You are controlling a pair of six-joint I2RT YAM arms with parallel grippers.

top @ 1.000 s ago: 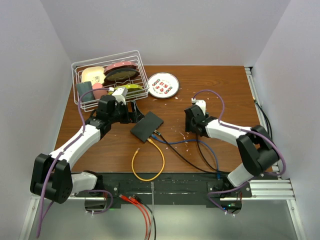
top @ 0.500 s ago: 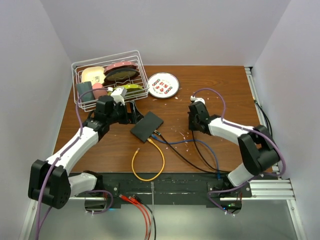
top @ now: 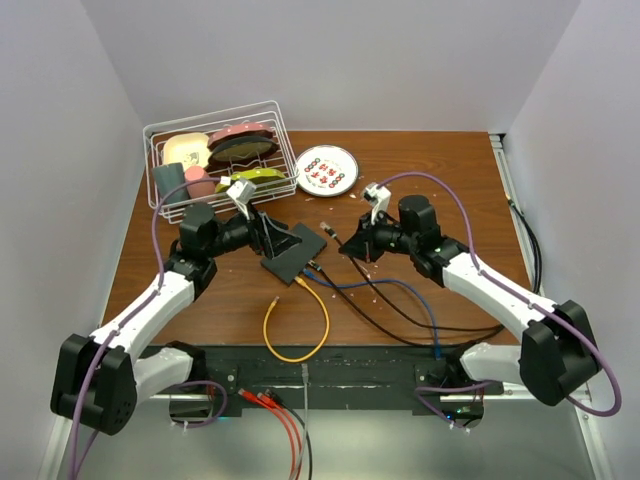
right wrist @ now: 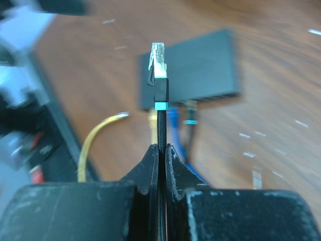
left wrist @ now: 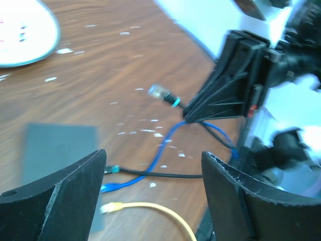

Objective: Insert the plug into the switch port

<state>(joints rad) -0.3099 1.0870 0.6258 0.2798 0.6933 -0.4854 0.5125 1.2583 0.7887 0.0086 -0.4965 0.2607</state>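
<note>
- The plug [right wrist: 158, 63], clear-tipped on a black cable [right wrist: 160, 128] with a teal band, juts past the right fingers [right wrist: 153, 159], which are pressed together on the cable just behind it.
- It is not inserted. It points at the switch [right wrist: 200, 63], a flat black box on the counter [top: 430, 170].
- Only your right wrist view looks along the plug. It lines up with the left end of the switch's cabled edge, where a blue, a black and a yellow connector lie.
- Only your left wrist view shows the plug side-on, blurred, well apart from the switch at lower left.
- Your top view shows both arms. The switch lies between them, the plug is just beside its far right corner, and the left fingers [top: 272, 233] stand apart over its far left end.
- Farther out are a yellow cable [top: 295, 340] looped nearer the bases, a white plate [top: 327, 170] and a wire basket [top: 160, 200] of dishes.
</note>
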